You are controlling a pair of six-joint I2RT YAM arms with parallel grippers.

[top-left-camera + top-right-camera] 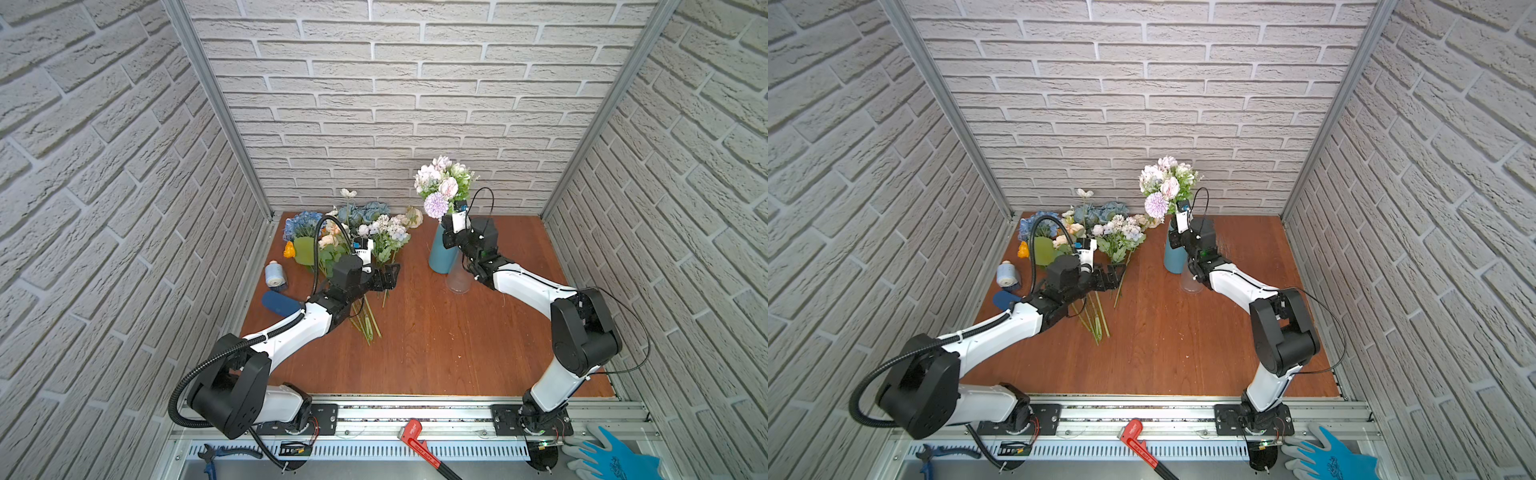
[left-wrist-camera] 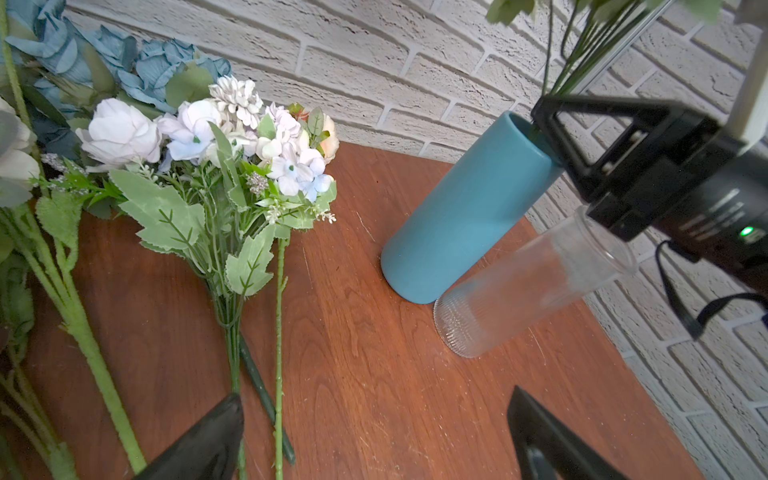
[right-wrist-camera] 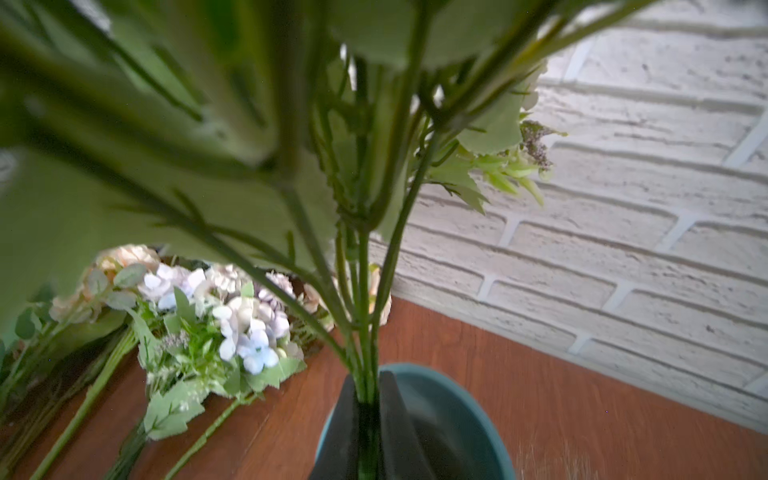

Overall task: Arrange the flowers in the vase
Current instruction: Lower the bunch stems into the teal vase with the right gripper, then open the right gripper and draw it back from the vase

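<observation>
Gripping a pink-and-lilac bunch by its gathered green stems, the right pincer is clamped on them right at the mouth of the blue vase. Its dark fingers sit over the rim, and the stems run down between them into the opening; how deep they go cannot be told. The blooms stand upright above the vase, against the brick back wall. The vase stands upright at the back right of the wooden counter, with a clear glass vase just beside it on the near side, under the right arm. The left pincer has its jaws wide apart and holds nothing, hovering well above the counter beside the lower stems of the loose flowers. These lie in a heap at the back left, heads toward the wall and stems fanning toward the front. In the left wrist view, a lilac-white cluster lies nearest the blue vase but well apart from it, with dusty-blue roses behind it. In both top views a blue hydrangea and an orange bloom lie at the heap's far left.
</observation>
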